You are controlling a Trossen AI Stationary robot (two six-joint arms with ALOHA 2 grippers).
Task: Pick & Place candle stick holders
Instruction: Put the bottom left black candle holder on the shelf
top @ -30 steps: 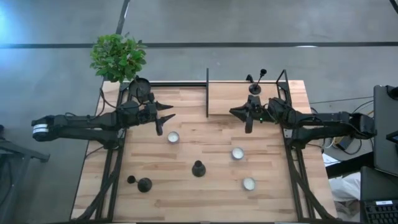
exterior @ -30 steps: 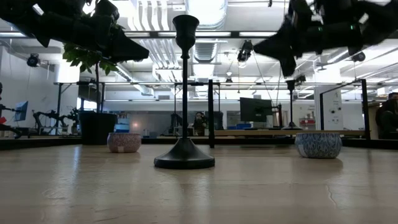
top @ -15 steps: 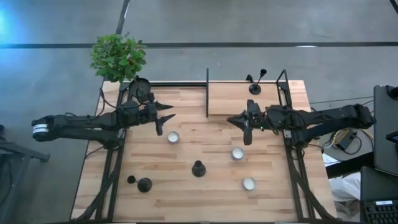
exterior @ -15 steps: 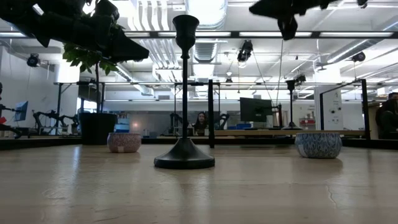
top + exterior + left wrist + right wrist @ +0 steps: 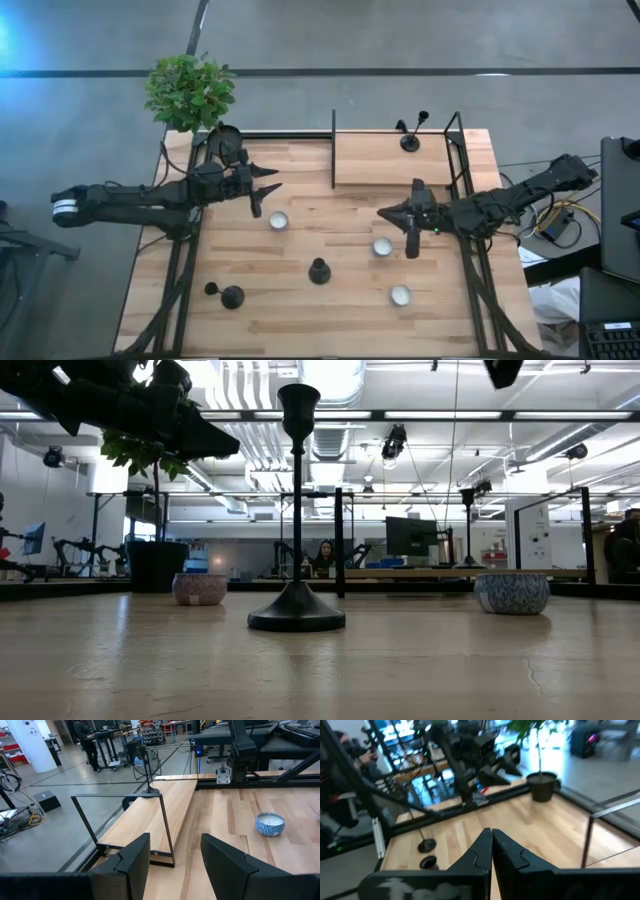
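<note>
Three black candle stick holders are in view. One stands on the raised shelf [image 5: 390, 165] at the far right [image 5: 410, 140] and also shows in the left wrist view [image 5: 148, 790]. One stands upright on its base at the table's middle [image 5: 319, 270], [image 5: 297, 510]. One stands upright on its base at the near left [image 5: 231, 296]. My left gripper [image 5: 272, 180] hovers open and empty over the far left part of the table. My right gripper [image 5: 384, 213] is shut and empty, high above the table between the shelf and a white candle bowl [image 5: 382, 246].
Two more candle bowls [image 5: 278, 220] [image 5: 400, 295] sit on the table. A potted plant [image 5: 190, 90] in a dark pot [image 5: 225, 140] stands at the far left corner. The shelf's black frame posts [image 5: 333, 150] rise at its edges.
My right gripper has drawn back from the shelf toward the table's near edge and risen; in the low view it has climbed almost out of the top. The candle stick holder on the shelf stands as before.
</note>
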